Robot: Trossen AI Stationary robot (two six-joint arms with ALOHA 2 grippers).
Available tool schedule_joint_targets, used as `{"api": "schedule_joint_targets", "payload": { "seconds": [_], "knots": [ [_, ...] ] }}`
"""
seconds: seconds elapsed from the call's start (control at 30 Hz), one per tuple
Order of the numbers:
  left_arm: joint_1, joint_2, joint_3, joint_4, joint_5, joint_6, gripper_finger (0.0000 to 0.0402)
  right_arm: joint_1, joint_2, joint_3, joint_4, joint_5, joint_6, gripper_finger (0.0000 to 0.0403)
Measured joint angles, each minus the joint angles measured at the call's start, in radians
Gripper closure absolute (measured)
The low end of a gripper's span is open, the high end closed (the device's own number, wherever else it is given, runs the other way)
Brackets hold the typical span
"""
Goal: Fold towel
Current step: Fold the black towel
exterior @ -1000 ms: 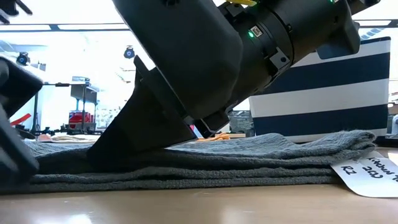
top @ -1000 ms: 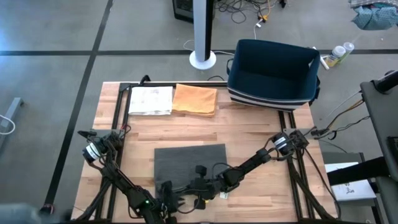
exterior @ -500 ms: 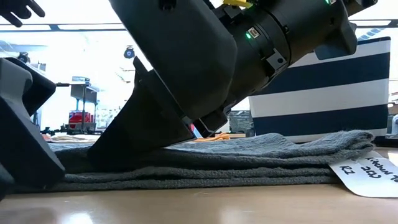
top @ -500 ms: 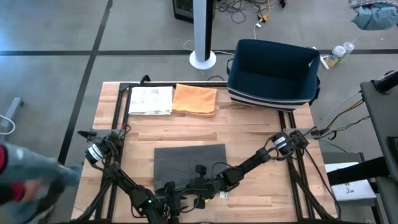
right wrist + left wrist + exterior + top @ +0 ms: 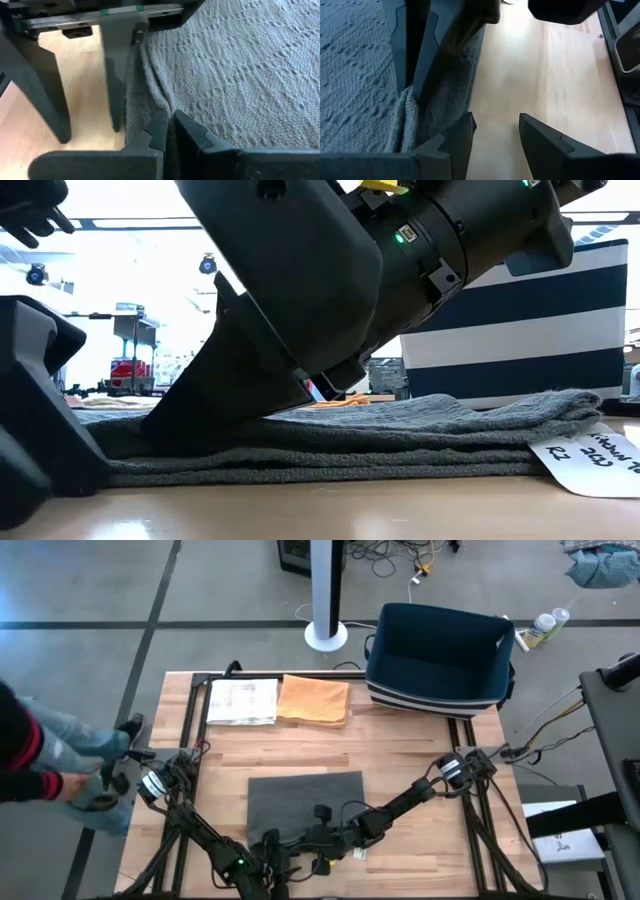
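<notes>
The grey towel lies folded in several layers on the wooden table, flat on its underside. My right gripper reaches in from the right and is shut on the towel near its near-left corner. My left gripper stands open at that corner, bare wood showing between its fingers. One of its fingers stands right at the towel's edge; whether it touches the cloth cannot be told. A white label sticks out at the towel's near right. My right gripper pinches a small ridge of the towel's top surface between its two shut fingers, close to the near edge. The fingers slant down from the table's right. One layer or several, I cannot tell. The towel stays flat on the table, slack.
A blue striped bin stands at the far right. An orange cloth and a white one lie folded at the far edge. A person stands by the table's left side.
My left gripper's dark finger has come in along the near edge toward the towel's corner. A person has walked up to the table's left side. My right gripper and the towel have kept still.
</notes>
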Motion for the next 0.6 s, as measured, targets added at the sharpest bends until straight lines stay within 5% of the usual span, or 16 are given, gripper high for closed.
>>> {"api": "schedule_joint_targets", "payload": {
  "seconds": [0.6],
  "knots": [
    [0.005, -0.001, 0.0, -0.007, 0.024, 0.013, 0.0255, 0.006, -0.002, 0.037, -0.059, -0.13, 0.004, 0.0385]
  ]
}}
